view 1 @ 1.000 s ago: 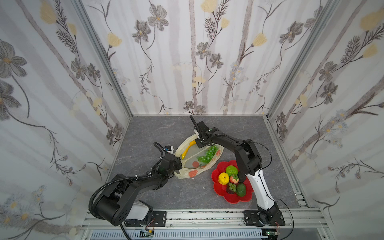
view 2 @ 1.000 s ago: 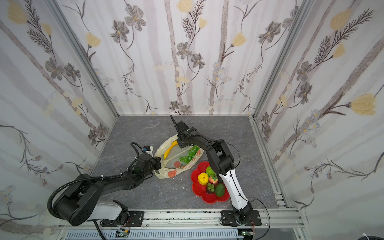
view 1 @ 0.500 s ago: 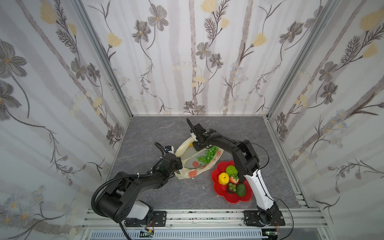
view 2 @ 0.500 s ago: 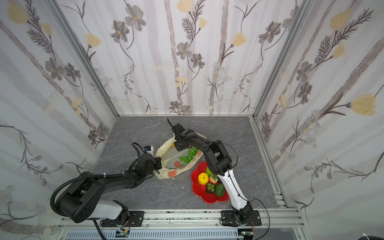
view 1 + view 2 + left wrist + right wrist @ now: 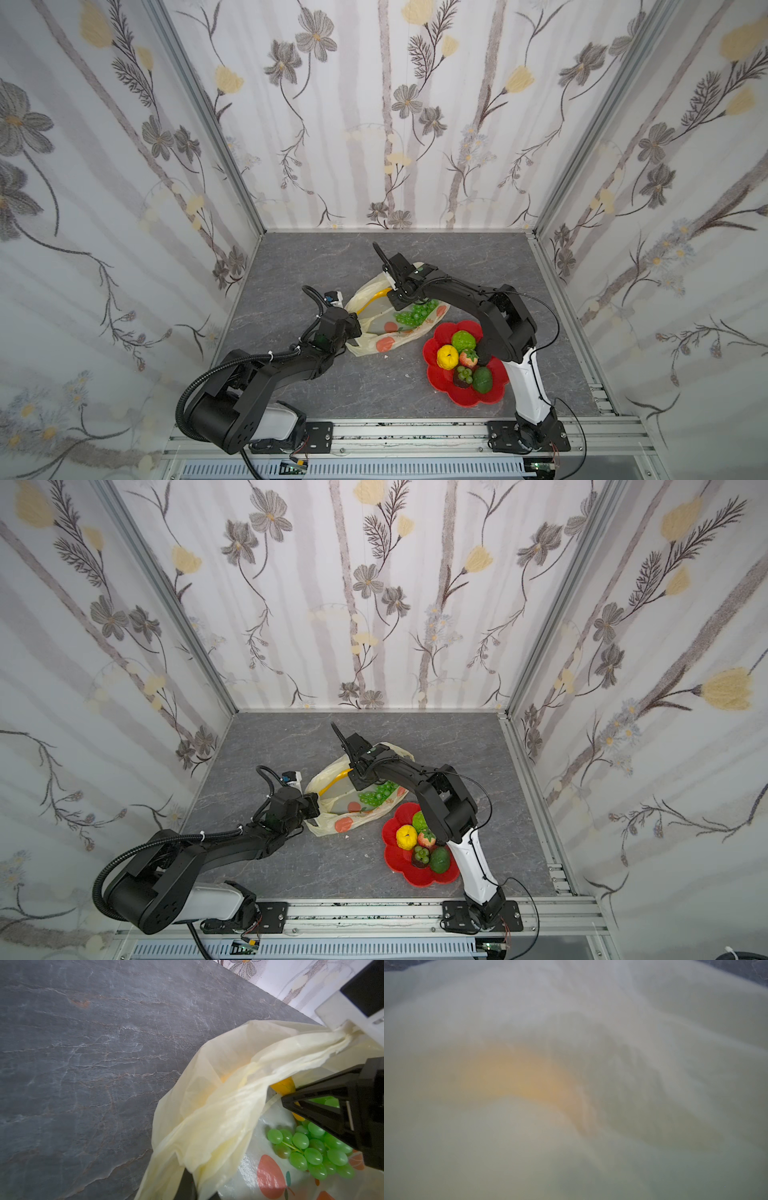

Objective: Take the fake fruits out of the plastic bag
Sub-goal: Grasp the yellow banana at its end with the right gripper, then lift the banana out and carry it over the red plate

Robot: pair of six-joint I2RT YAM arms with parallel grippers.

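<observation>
**Trainee:** Top views: how far along is the task?

**Operator:** In both top views, the red flower-shaped plastic dish [image 5: 465, 400] sits on the grey tabletop [image 5: 332, 395], towards the edge where my arms are mounted and right of its middle. It holds the yellow lemon [image 5: 446, 356], the bumpy lime-green fruit [image 5: 463, 340], the red strawberry [image 5: 468, 357] and the dark green avocado [image 5: 482, 380]. The thin pale-yellow printed plastic bag [image 5: 374, 345] lies at the tabletop's middle, just beside the dish. The yellow banana [image 5: 370, 301] and the green grape bunch [image 5: 415, 313] are inside it. I judge the task well past half, with two fruits left. My left pincer [image 5: 355, 331] is clamped on the bag's near rim. My right pincer [image 5: 392, 291] reaches into the bag's mouth by the banana, its jaws hidden.

**Trainee:** Left wrist view?

**Operator:** The left pincer [image 5: 195, 1190] grips gathered film. One black finger [image 5: 324, 1111] of the right pincer sits by the banana's [image 5: 283, 1086] end, above the grapes [image 5: 311, 1147]. A strand of film runs up to its white body. I cannot tell whether it has closed on anything.

**Trainee:** Right wrist view?

**Operator:** Blurred bag film [image 5: 591, 1012] covers the lens, with the banana [image 5: 519, 1076] an orange smear behind it. No jaws show.
</observation>
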